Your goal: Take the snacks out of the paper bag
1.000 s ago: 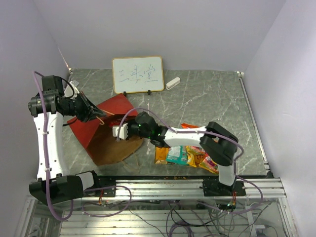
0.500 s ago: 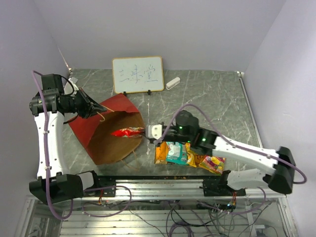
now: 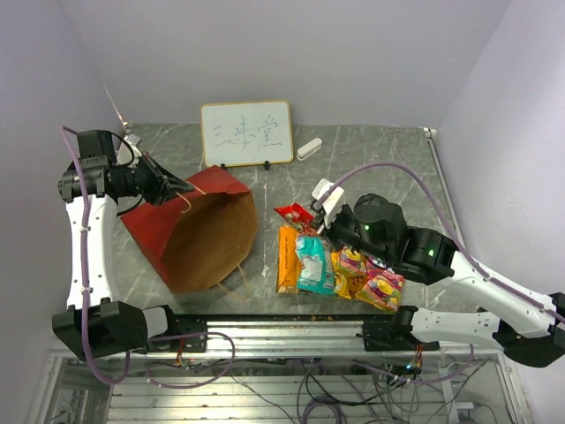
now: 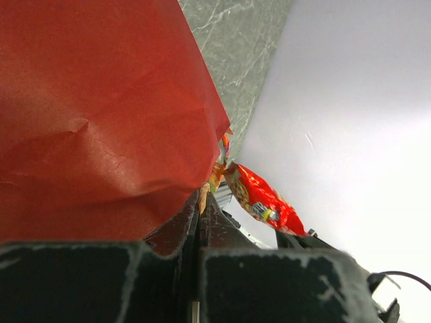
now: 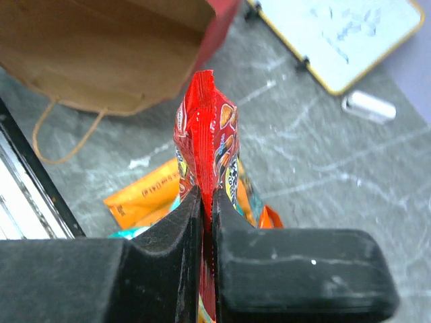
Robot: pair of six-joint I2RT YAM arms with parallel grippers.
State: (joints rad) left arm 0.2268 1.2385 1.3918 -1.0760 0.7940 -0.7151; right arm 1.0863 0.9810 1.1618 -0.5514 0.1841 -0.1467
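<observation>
The red paper bag [image 3: 150, 234] lies on its side at the left, its brown inside [image 3: 207, 238] open toward the right. My left gripper [image 3: 177, 188] is shut on the bag's tan handle; the left wrist view shows its jaws [image 4: 201, 202] pinching there, under the red paper [image 4: 101, 114]. My right gripper [image 3: 315, 208] is shut on a small red packet [image 3: 293, 214], held edge-up [image 5: 205, 128] above the table right of the bag's mouth. An orange bag, a teal bag [image 3: 300, 261] and smaller yellow and pink packets [image 3: 380, 287] lie in a pile below it.
A small whiteboard [image 3: 246, 132] stands at the back with a white eraser [image 3: 309, 148] beside it. The metal rail [image 3: 309, 336] runs along the near table edge. Walls close in on the left, back and right. A loose bag handle [image 5: 64, 138] lies on the table.
My right gripper has drawn the red packet out of the bag's mouth and carried it right, over the pile's far end. The left gripper has kept hold of the handle.
</observation>
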